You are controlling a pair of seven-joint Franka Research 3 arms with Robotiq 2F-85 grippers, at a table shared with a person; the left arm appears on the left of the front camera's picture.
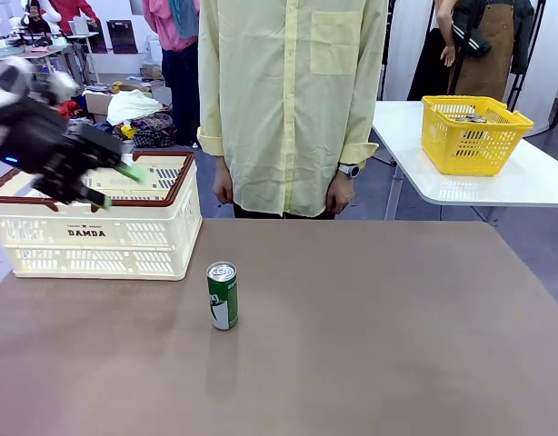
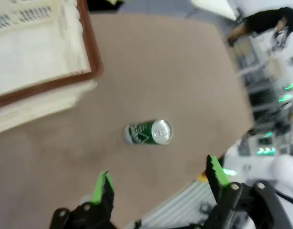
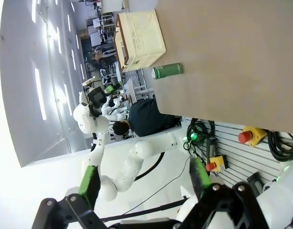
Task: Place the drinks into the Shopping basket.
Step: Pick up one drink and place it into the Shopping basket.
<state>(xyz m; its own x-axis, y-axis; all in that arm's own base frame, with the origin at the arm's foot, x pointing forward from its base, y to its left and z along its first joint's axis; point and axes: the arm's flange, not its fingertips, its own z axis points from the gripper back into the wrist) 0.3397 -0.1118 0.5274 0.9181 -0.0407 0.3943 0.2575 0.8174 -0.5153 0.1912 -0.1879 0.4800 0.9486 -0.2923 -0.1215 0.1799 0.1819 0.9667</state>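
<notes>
Shopping basket (image 1: 97, 238) stands at the far left of the table (image 1: 379, 354), cream with a brown rim. The left gripper (image 1: 117, 185) hangs in the air at its near side, fingers spread wide and empty. Right of the basket and nearer the robot, apart from it, the green drink can (image 1: 222, 295) stands upright on the bare brown top. The left wrist view looks down on its silver lid, ahead of the parted green pads (image 2: 104, 186).

The step in hand looks like the reach for this can. It is slim and easily tipped, so it seems best to come straight down and centre the fingers on the body below the lid. After closing squarely, the can must be lifted above the brown rim before it goes across — the basket wall stands taller than the can.

Nothing lies between can and basket. Behind the far edge a person (image 1: 288, 109) stands with hands hanging — out of the path. At far right a yellow basket (image 1: 470, 150) sits on a separate white table (image 1: 533, 186). The right gripper (image 3: 142, 176) is open and empty, well back from the work.
</notes>
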